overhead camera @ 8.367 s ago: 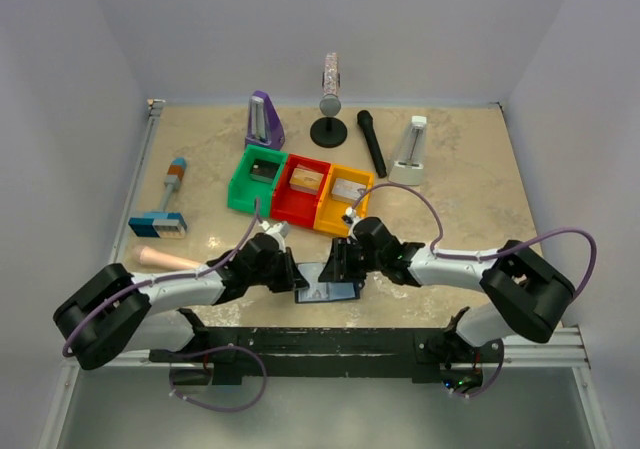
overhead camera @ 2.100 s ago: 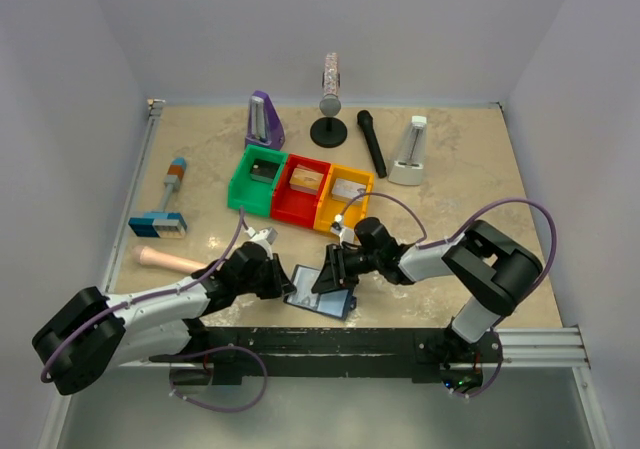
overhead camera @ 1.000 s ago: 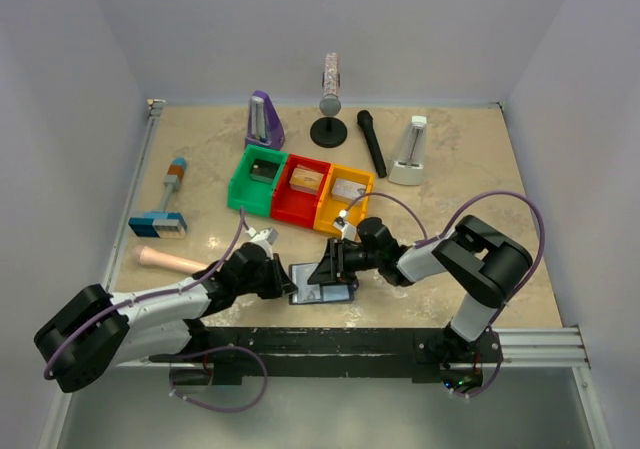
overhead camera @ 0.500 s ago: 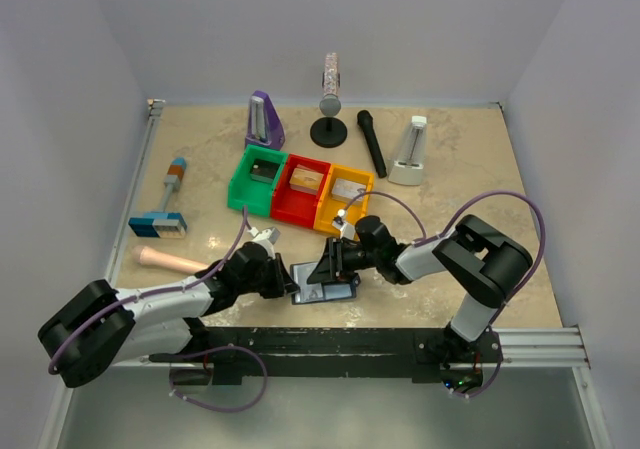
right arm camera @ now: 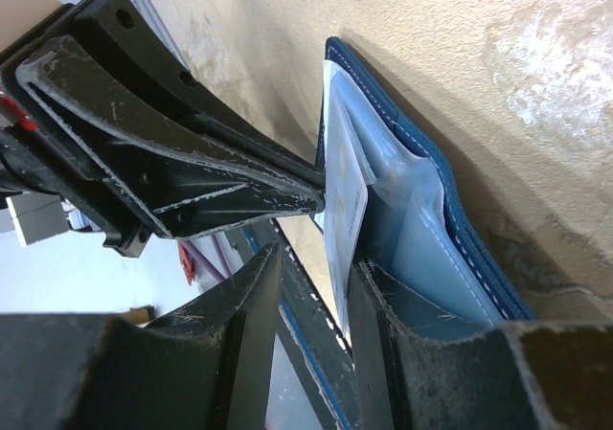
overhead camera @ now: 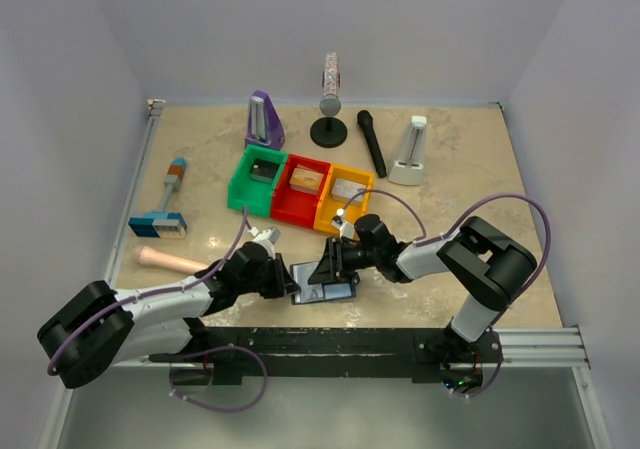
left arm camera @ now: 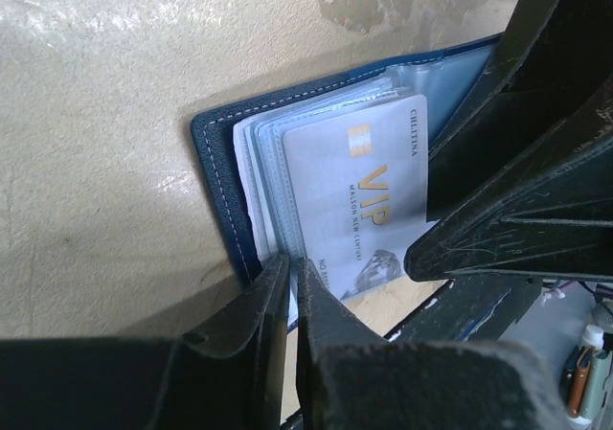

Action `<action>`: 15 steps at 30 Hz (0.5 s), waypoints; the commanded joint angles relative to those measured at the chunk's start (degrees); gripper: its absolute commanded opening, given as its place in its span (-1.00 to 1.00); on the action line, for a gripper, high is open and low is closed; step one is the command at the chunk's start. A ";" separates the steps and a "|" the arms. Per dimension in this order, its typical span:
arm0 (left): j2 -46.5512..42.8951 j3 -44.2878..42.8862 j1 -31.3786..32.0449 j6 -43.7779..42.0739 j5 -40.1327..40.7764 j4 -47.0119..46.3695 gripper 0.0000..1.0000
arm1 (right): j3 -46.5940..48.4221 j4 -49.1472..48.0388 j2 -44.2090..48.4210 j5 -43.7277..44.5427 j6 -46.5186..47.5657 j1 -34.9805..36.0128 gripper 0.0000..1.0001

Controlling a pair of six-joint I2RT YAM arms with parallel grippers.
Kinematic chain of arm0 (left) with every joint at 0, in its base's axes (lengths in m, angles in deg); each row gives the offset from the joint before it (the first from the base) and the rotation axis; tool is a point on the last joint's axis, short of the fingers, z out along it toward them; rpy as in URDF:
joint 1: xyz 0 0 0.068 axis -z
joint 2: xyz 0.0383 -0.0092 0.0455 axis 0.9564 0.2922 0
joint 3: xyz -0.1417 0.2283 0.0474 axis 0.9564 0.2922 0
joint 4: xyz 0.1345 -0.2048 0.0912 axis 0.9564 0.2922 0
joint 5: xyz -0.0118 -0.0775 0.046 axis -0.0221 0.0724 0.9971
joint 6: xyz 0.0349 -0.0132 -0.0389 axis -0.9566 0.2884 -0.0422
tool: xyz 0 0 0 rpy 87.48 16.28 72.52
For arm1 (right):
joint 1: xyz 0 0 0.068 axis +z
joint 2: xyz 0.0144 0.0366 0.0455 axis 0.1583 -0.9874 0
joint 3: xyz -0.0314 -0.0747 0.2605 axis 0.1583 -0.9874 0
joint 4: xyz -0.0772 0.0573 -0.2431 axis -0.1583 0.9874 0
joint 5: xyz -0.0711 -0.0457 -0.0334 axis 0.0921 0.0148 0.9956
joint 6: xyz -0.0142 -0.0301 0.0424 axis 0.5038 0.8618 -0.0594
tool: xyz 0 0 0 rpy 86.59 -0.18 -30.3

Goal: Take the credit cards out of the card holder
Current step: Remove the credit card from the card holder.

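The card holder [overhead camera: 340, 291] lies open near the table's front edge, dark navy with clear sleeves [left arm camera: 273, 176]. A pale grey credit card [left arm camera: 359, 195] marked VIP sticks partway out of a sleeve. It also shows edge-on in the right wrist view [right arm camera: 345, 200]. My left gripper [left arm camera: 292, 269] is shut on the card holder's near edge [left arm camera: 218, 200]. My right gripper [right arm camera: 316, 286] is open, with the grey card's edge between its fingers, against the right-hand finger [right arm camera: 397, 353]. The amber and dark cards are not visible.
Green [overhead camera: 257, 177], red [overhead camera: 303, 186] and yellow [overhead camera: 345, 194] bins stand just behind the grippers. A blue-and-white block [overhead camera: 157, 225] and a peach cylinder [overhead camera: 165, 259] lie at the left. Two metronomes, a black microphone [overhead camera: 372, 141] and a stand [overhead camera: 330, 104] are at the back.
Since two seconds ago the card holder has turned from tilted to square with the table edge, and both grippers stay at it. Almost nothing has moved in the last half second.
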 commanded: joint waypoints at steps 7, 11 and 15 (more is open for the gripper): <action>-0.13 0.69 -0.01 -0.95 2.96 5.04 -0.84 | 0.50 0.23 3.34 -1.31 1.29 0.25 -0.28; 0.57 1.04 -0.01 -0.60 3.13 5.04 -0.95 | 0.06 0.49 4.22 -1.05 1.30 0.16 -0.28; 0.83 1.48 -0.01 -0.34 3.31 4.69 -1.00 | -0.29 0.84 5.01 -0.95 1.38 0.07 -0.29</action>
